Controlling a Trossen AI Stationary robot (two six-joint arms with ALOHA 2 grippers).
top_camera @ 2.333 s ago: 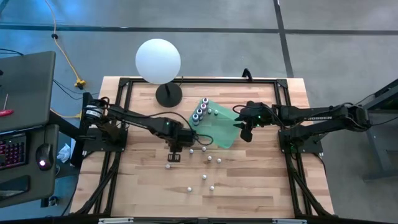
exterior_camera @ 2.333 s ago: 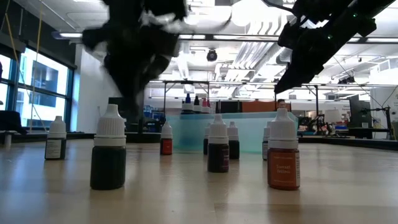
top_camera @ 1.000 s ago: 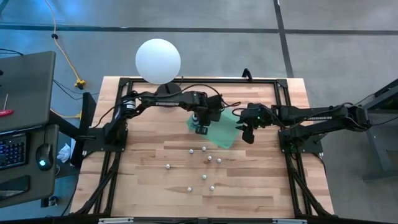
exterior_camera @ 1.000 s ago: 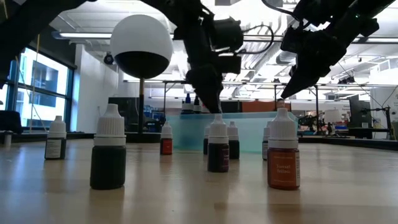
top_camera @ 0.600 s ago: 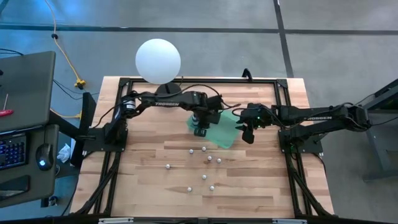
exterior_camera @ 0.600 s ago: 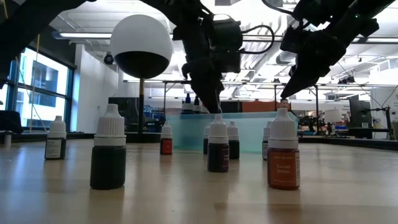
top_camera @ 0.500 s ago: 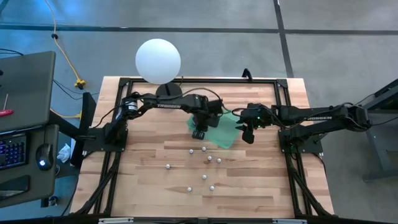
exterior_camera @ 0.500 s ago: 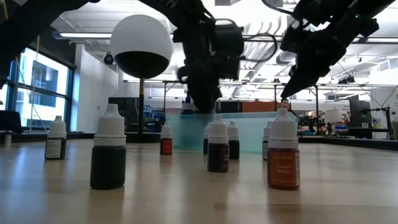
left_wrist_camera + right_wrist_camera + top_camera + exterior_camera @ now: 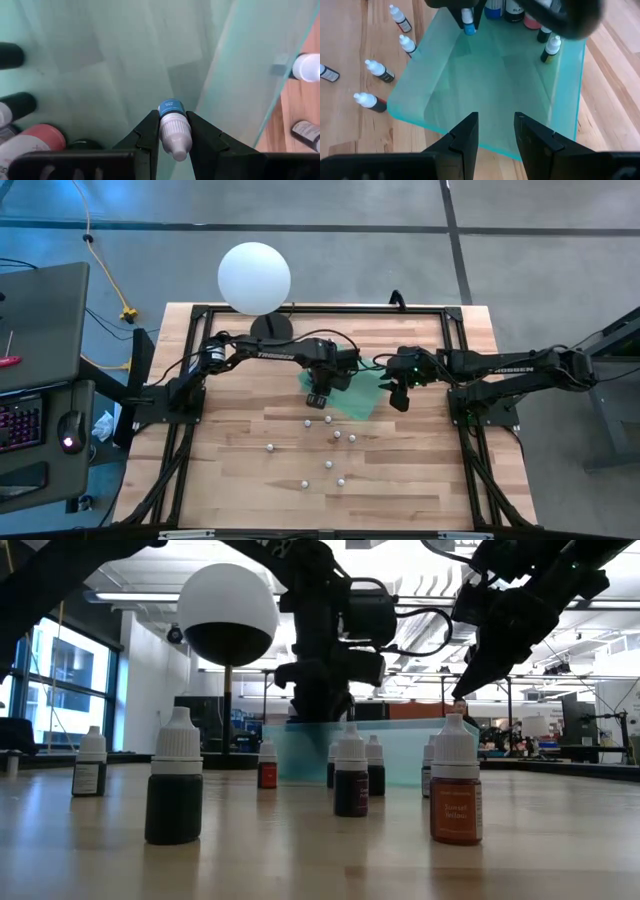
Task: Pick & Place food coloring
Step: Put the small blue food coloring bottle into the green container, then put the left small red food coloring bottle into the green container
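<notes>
While its fingers (image 9: 145, 135) are pressing together on a small blue-labelled bottle (image 9: 173, 127), the left tool (image 9: 317, 396) is hanging over the near-left edge of the green tray (image 9: 362, 400). The bottle is sitting cap toward the wrist, its blue end pointing down at the tray floor, and the right wrist view is showing it (image 9: 467, 21) just above the tray's surface. Beside that tool, a cluster of larger bottles (image 9: 512, 11) with dark, blue and pink tops is standing along one tray edge, and a small bottle (image 9: 550, 48) with a white cap is standing alone on the tray nearby.

The right tool (image 9: 395, 393) is hovering over the tray's right side with its fingers (image 9: 466, 132) standing apart and nothing between them.

Outward from the tray, eight white-capped bottles are standing scattered on the table (image 9: 230, 470): one (image 9: 325, 420) just off the tray's near edge, others (image 9: 337, 436) a little nearer the front, one (image 9: 269, 448) to the left, and two (image 9: 301, 483) well toward the front. In the low view, a dark bottle (image 9: 175, 788) and an orange-brown one (image 9: 456, 791) are standing closest to the camera. The white ball (image 9: 254, 277) on its black stand is sitting at the table's far edge, left of the tray.
</notes>
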